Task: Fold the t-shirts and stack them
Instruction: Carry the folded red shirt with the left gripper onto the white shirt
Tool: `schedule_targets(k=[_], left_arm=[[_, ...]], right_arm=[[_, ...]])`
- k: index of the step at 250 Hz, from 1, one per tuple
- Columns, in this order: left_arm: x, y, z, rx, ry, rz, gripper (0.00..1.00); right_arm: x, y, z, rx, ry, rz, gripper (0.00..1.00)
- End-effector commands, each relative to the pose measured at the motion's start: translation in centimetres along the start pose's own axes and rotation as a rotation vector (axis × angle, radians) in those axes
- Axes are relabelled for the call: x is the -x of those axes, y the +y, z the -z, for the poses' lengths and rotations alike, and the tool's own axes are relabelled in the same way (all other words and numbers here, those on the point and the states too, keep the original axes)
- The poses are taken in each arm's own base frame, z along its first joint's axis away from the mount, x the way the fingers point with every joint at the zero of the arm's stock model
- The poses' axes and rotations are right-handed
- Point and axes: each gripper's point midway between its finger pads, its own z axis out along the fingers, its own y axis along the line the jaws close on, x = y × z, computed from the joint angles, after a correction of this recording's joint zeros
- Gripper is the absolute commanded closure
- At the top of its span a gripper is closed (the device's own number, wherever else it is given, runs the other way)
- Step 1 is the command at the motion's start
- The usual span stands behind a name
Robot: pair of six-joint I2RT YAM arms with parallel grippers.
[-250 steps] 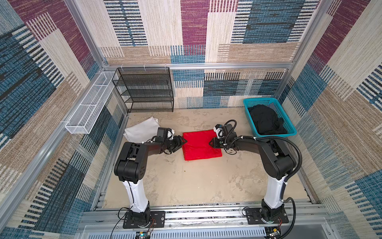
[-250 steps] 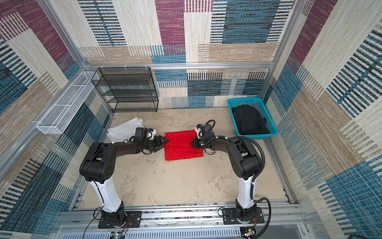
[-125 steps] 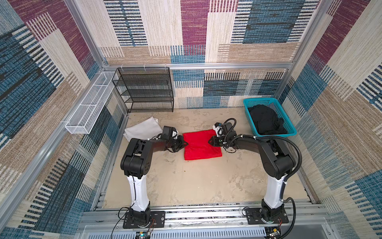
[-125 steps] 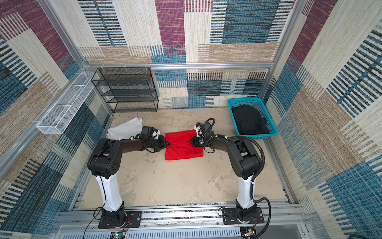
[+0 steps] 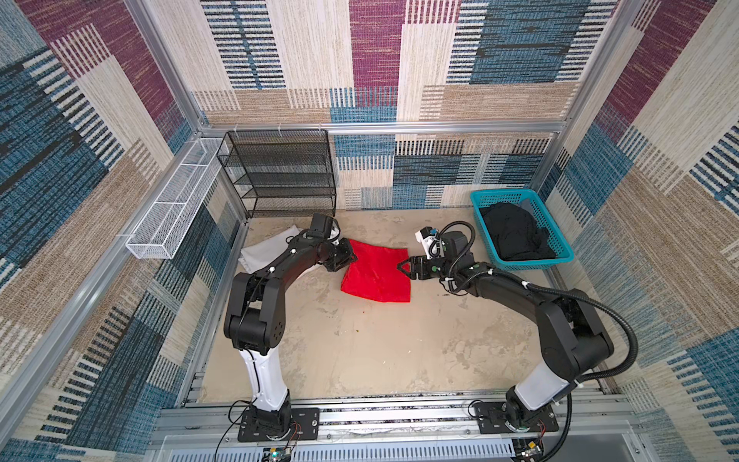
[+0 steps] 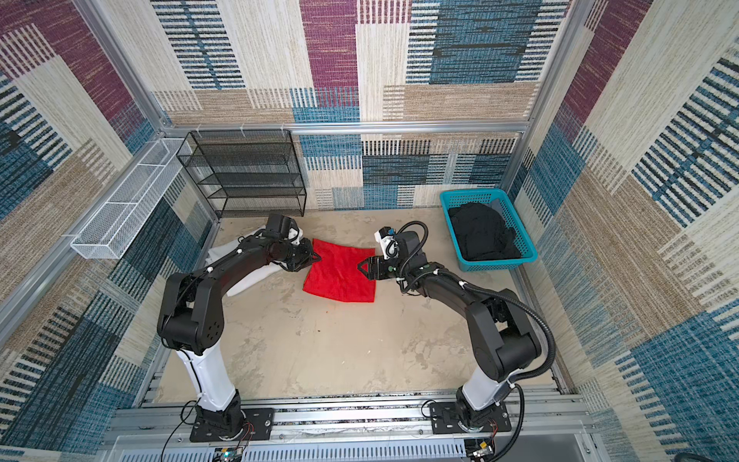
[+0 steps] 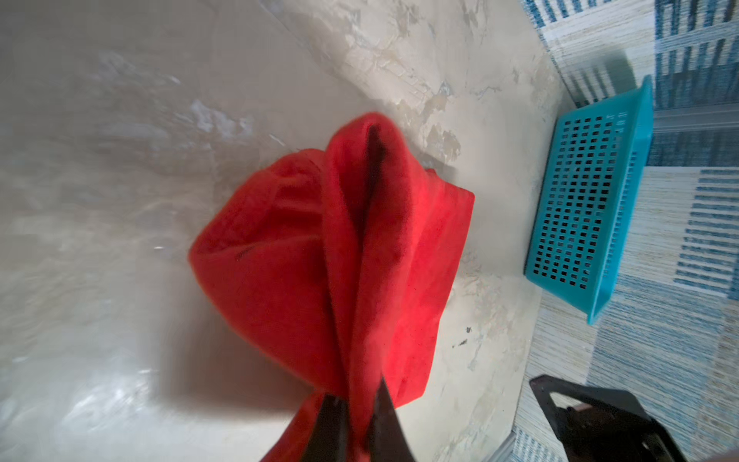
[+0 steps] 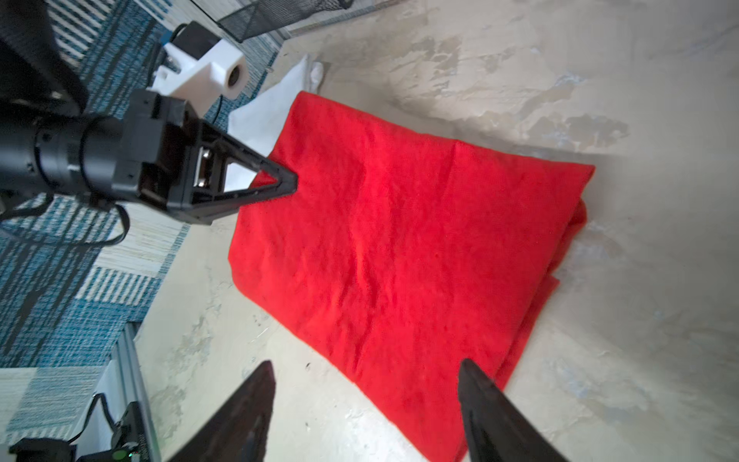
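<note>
Holding the cloth: left gripper [image 7: 360, 420], jaws closed on a bunched fold of the red t-shirt [image 7: 280, 260], at the shirt edge farthest from the teal basket [image 5: 532, 262].
Right gripper [image 8: 366, 370]: jaws spread wide with nothing between them. It sits at the red shirt's basket-side edge, between shirt and basket.
Red t-shirt: folded into a rough rectangle on the table [image 5: 360, 352], well apart from the basket. The pinched edge is raised off the surface.
Teal basket: holds the black t-shirt [image 5: 514, 234], crumpled in a heap that fills most of it.
White t-shirt [image 5: 264, 252]: on the table beyond the red one as seen from the basket, partly hidden under the left arm.
Black wire rack [image 5: 288, 176]: against the back wall, well apart from the basket, past the white shirt.
</note>
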Motion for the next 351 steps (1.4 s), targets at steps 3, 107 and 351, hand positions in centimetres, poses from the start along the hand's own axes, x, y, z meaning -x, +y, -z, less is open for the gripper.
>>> schedule_targets(k=[3,107,351], left_arm=[[0.6,2.3,2.1,0.176,0.035,-0.065,1.00],[7.2,4.8,6.5,0.285,-0.033,-0.072,1.00],[17.6,8.1,13.4,0.253,-0.309,0.091,1.00]], right_arm=[[0.0,3.3,0.9,0.099,0.005,0.053,0.01],[-1.9,9.6,2.5,0.242,-0.018,0.086,0.01],[-3.8,8.5,1.5,0.223,0.053,0.046,0.01]])
